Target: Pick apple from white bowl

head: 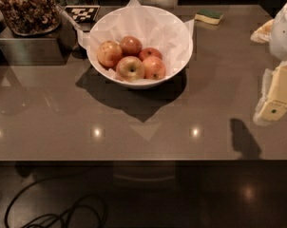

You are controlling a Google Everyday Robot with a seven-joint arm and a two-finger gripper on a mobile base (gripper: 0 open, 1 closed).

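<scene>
The white bowl (179,27) stands at the back middle of the brown table, lined with crumpled white paper that rises past its rim. It holds several apples. The apple (109,52), large and pale yellow-orange with a pink blush, lies at the bowl's left. A yellow-red apple with a dark stem dimple (130,69) lies in front, and smaller darker red apples (130,45) lie behind. My gripper (272,109), white and pale yellow, hangs at the right edge of the view, well right of the bowl and above the table. It holds nothing that I can see.
A green-yellow sponge (209,16) lies behind the bowl on the right. A clear container of snacks (27,6) sits on a metal box (29,49) at the back left, with a checkered tag (81,13) beside it. Cables (53,213) lie on the floor below the table's front edge.
</scene>
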